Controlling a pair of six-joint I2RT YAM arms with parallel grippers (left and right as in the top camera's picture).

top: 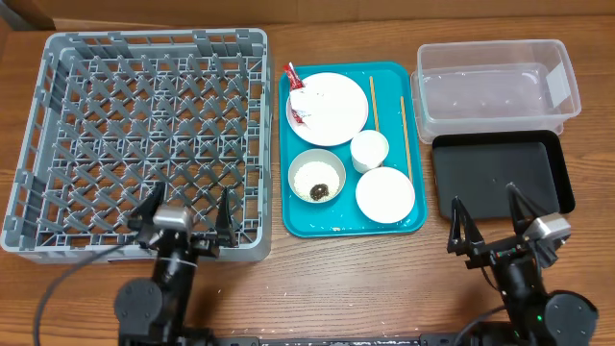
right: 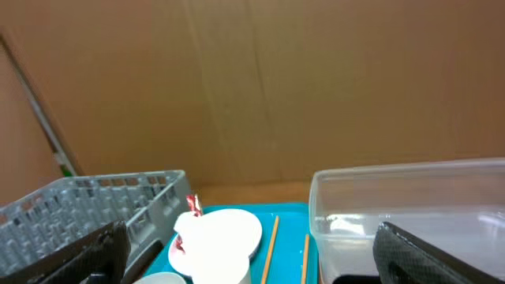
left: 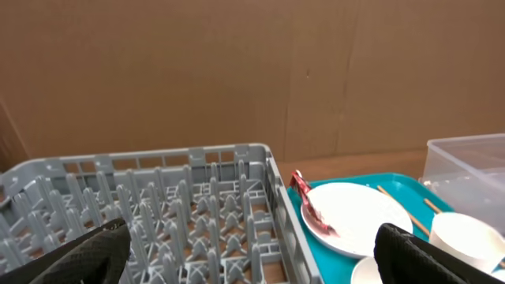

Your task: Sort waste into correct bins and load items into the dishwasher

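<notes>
The grey dish rack (top: 144, 135) stands at the left, with nothing in it. On the teal tray (top: 351, 223) lie a white plate (top: 334, 108) with red-and-white foil wrapper pieces (top: 294, 79) at its left edge, a small cup (top: 369, 150), a bowl (top: 317, 178) holding rice grains and a brown lump, an empty bowl (top: 385, 193) and two chopsticks (top: 374, 104). The napkin does not stand out. The clear tub (top: 495, 86) and black tray (top: 500, 173) sit at the right. My left gripper (top: 184, 216) is open over the rack's front edge. My right gripper (top: 495, 226) is open at the black tray's front edge.
The left wrist view shows the rack (left: 158, 205), plate (left: 363, 217) and wrapper (left: 308, 207). The right wrist view shows the tub (right: 410, 205), chopsticks (right: 271, 241) and cup (right: 225, 244). A brown cardboard wall stands behind the table.
</notes>
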